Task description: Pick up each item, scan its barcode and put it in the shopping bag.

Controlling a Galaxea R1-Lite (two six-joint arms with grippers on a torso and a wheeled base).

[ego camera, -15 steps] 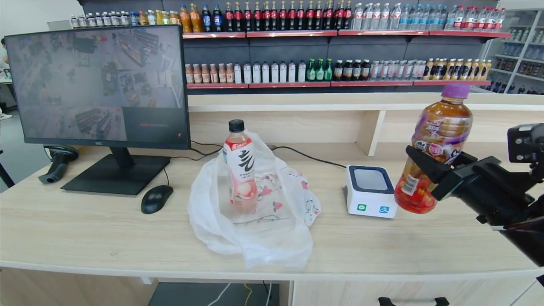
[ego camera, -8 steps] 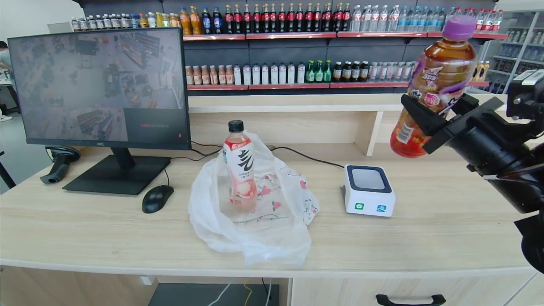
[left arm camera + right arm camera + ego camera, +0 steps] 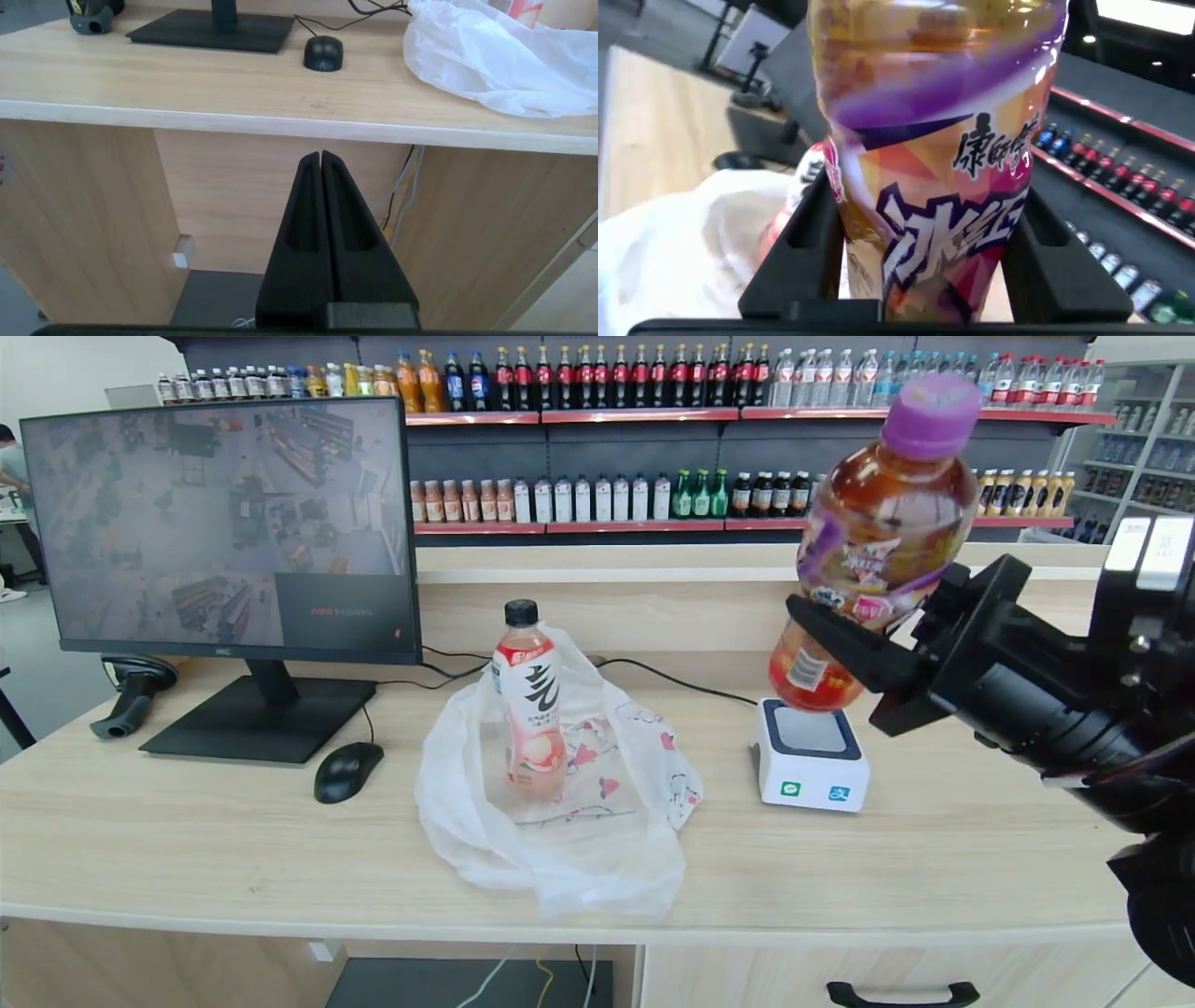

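R hand (image 3: 868, 616) pinches the iced tea bottle (image 3: 882, 513) at mid-body. The bottle is tilted with its purple cap up and its base over the barcode scanner (image 3: 810, 765). L hand (image 3: 322, 173) has fingers pressed together, below the front edge of the surface (image 3: 934, 859). The peach drink bottle (image 3: 528, 709) stands upright in the open shopping bag (image 3: 560, 859), to the left of the scanner.

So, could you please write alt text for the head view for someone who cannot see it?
The right hand holds a purple-capped tea bottle, slightly tilted, with its base above the white scanner on a wooden counter. To the left, a pink bottle stands in an open white shopping bag, beside a mouse and a monitor.
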